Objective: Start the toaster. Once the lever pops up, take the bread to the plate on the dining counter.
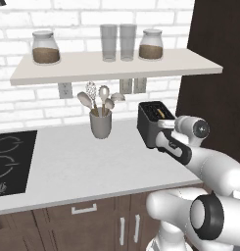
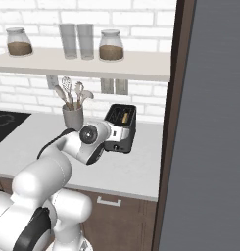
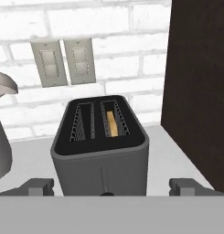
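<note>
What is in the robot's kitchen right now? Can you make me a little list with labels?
toaster: dark box on the white worktop, by the dark wall panel
bread: slice standing in one toaster slot
gripper: open, right in front of the toaster, fingers either side
utensil cup: grey, holding spoons and a whisk
shelf: two jars, two glasses
hob: black, at the worktop's far end

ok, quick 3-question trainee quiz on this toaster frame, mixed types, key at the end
1. True or false: the bread sits in the toaster's left slot, seen from the hand view.
2. What stands on the counter left of the toaster in the left base view? A) utensil cup B) kettle C) plate
3. Fill in: the claw fingertips are spread wide, so the claw is ____.

Key: 1 false (right slot); 2 A; 3 open
</note>
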{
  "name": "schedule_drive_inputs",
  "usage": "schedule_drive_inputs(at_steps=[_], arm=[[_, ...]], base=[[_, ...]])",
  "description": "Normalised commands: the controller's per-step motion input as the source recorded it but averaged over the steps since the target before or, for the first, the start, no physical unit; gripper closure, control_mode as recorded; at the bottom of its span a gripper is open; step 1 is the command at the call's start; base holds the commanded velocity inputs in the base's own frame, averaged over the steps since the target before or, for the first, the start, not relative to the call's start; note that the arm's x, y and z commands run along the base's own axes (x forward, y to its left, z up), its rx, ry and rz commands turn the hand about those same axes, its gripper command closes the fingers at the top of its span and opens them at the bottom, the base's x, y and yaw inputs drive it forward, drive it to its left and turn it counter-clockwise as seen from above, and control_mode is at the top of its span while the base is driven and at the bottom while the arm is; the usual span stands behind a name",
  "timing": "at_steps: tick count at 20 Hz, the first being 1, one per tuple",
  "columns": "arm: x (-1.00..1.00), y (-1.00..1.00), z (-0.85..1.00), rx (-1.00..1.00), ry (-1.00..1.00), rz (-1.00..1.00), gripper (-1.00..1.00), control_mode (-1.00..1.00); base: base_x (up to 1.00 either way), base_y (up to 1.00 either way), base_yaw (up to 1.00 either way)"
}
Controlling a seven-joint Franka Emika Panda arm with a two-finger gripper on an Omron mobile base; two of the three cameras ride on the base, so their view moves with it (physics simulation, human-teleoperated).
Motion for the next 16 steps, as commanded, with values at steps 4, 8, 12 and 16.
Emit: schedule_drive_inputs(at_steps=[4, 8, 12, 16], arm=[[0.0, 0.0, 0.0, 0.0, 0.0, 0.0, -1.0, -1.0], [0.0, 0.0, 0.0, 0.0, 0.0, 0.0, -1.0, -1.0], [0.0, 0.0, 0.0, 0.0, 0.0, 0.0, -1.0, -1.0], [0.0, 0.0, 0.0, 0.0, 0.0, 0.0, -1.0, -1.0]], base=[[0.0, 0.0, 0.0], [0.0, 0.0, 0.0], [0.0, 0.0, 0.0], [0.0, 0.0, 0.0]])
